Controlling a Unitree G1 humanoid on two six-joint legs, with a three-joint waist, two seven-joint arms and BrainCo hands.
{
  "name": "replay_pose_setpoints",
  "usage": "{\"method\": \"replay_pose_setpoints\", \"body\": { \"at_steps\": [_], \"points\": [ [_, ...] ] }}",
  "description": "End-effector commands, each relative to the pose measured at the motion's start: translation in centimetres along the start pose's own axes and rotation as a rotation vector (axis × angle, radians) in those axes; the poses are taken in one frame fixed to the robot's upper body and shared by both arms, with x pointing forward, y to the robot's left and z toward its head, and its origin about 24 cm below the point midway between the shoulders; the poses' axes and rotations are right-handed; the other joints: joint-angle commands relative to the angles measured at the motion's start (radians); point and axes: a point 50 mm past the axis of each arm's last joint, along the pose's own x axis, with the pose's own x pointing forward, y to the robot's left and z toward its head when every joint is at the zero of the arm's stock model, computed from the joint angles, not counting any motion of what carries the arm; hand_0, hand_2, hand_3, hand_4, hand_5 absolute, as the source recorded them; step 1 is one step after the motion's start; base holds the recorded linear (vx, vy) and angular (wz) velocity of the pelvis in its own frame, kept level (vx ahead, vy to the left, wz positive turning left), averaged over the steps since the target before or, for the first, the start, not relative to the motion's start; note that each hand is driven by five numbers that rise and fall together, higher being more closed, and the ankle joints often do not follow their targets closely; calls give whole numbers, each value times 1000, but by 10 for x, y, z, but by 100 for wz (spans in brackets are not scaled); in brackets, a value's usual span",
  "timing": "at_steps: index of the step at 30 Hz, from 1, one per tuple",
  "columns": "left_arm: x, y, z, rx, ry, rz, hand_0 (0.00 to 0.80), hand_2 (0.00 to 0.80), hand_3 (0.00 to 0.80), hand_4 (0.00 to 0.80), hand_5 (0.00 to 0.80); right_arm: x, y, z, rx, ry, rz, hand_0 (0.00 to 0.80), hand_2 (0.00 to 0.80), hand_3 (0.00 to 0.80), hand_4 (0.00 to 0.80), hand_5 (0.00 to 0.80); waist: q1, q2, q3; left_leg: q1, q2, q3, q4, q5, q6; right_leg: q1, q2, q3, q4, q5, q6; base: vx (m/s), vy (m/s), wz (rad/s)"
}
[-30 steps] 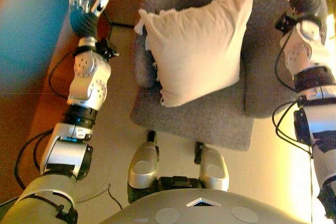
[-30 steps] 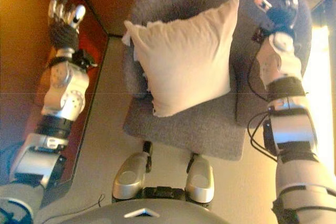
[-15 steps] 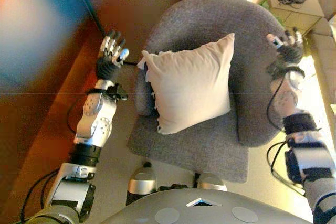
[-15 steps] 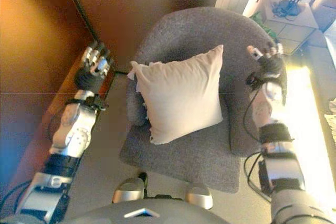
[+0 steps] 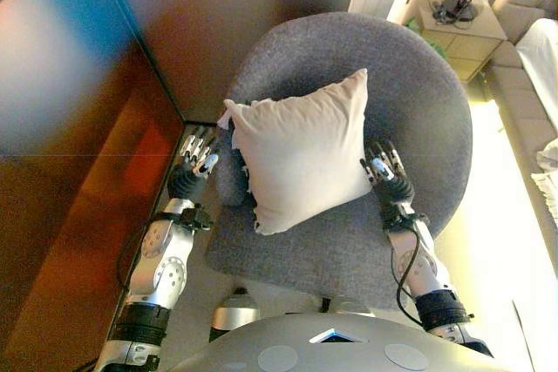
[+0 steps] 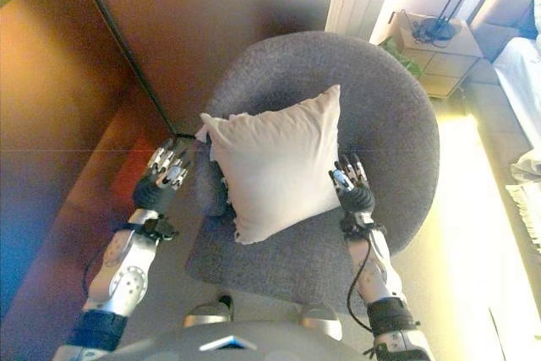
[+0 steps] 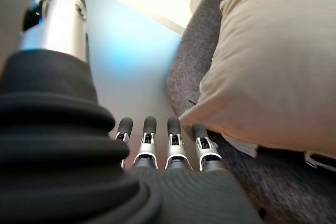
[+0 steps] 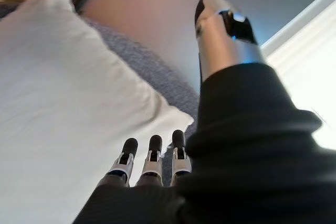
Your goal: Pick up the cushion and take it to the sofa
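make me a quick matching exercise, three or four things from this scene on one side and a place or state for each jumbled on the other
Things:
1. cushion
2. armchair
3. left hand
4. right hand

Places or states:
A. grey and round-backed, holding the cushion
B. open, beside the chair's outer left side
C. cream, propped on the chair seat
D. open, over the seat by the cushion's right edge

Pairs: 1-C, 2-A, 3-B, 4-D

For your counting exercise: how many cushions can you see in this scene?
1. A cream cushion leans on the grey armchair, between the left hand and the right hand. Others may lie out of view.
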Motion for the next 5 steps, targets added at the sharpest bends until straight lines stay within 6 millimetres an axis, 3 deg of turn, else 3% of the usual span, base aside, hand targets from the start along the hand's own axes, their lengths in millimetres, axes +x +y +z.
{"method": "replay_pose_setpoints", "body": {
  "at_steps": [1,5],
  "points": [
    [4,-4,17,-31,-128,-15,0,0,0,0,0,8,18,18,-33,-75,93,0,0,0,0,0,-31,16,10,-60,-41,40,46,-38,46,-37,57,3,15,-27,-6,-20,37,-5],
    [6,-11,12,-49,-122,-17,0,0,0,0,0,8,21,12,-14,-83,70,0,0,0,0,0,-33,19,19,-64,-44,41,44,-38,48,-40,56,9,16,-28,-7,-18,22,-4]
  ]
}}
